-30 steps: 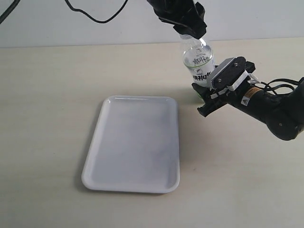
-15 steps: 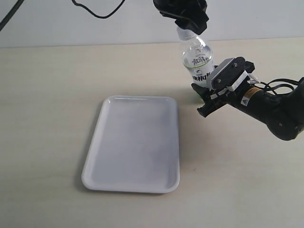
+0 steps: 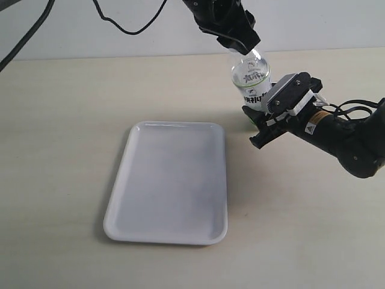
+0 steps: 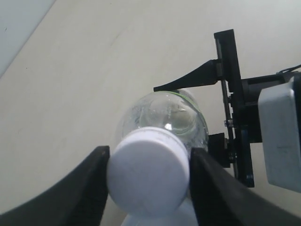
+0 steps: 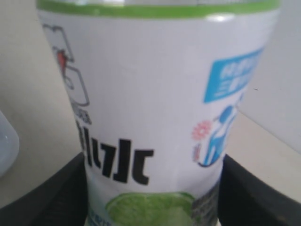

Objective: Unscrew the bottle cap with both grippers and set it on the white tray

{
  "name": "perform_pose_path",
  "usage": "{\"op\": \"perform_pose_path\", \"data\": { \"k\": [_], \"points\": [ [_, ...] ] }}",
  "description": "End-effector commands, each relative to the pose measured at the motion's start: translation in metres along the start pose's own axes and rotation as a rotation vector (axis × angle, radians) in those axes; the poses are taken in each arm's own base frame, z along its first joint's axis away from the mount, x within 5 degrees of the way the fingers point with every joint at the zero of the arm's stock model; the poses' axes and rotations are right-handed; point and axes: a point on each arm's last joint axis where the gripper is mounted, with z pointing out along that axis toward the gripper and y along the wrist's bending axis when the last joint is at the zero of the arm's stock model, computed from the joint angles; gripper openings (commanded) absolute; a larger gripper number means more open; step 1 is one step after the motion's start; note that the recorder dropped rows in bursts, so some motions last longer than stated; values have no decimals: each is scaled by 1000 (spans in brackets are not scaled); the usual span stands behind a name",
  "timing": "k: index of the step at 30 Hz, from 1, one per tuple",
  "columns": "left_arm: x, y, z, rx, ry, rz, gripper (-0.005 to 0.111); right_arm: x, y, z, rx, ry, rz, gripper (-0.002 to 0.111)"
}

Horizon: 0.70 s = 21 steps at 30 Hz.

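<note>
The bottle (image 3: 251, 81) stood roughly upright near the far edge of the table (image 3: 72, 108), to the right of the white tray (image 3: 171, 180) and apart from it. The right hand (image 3: 255, 126), the one with the white block (image 3: 289, 93) on its back, reached in from the right side and was closed around the lower part of the bottle. In the right wrist view its black fingers (image 5: 47, 197) pressed against both sides of the white-and-green label (image 5: 155, 94), just above the lime picture. Whether the bottle's base rested on the table could not be told, since that hand hid it. The all-black left hand (image 3: 240, 45) came down from above onto the top of the bottle. In the left wrist view its two fingers (image 4: 84, 188) sat on opposite sides of the bottle cap (image 4: 148, 170), each touching the cap's side, so this hand was closed on the cap. The cap sat on the bottle's neck, with the clear shoulder of the bottle showing right behind it. The tray lay flat on the table in the middle of the scene with nothing on it. A dark cable (image 3: 126, 21) hung in front of the pale wall behind the table.
</note>
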Motion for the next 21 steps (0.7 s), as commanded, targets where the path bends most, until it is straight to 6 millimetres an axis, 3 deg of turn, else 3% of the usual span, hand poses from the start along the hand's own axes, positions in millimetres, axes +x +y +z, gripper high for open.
{"op": "perform_pose_path", "data": {
  "k": [1, 4, 7, 13, 15, 21],
  "points": [
    [-2, 1, -4, -8, -7, -4, 30, 1, 1, 0, -15, 10, -15, 0],
    [-2, 1, -4, -8, -7, -4, 24, 1, 1, 0, -15, 10, -15, 0],
    [-2, 1, -4, -8, -7, -4, 26, 1, 1, 0, -15, 10, -15, 0],
    [-2, 1, -4, -3, -10, -7, 63, 1, 1, 0, -15, 10, -15, 0],
    [-2, 1, -4, -2, -8, -7, 62, 1, 1, 0, -15, 10, -15, 0],
    [-1, -1, -6, 10, 7, -13, 42, 1, 1, 0, -18, 15, -53, 0]
  ]
}}
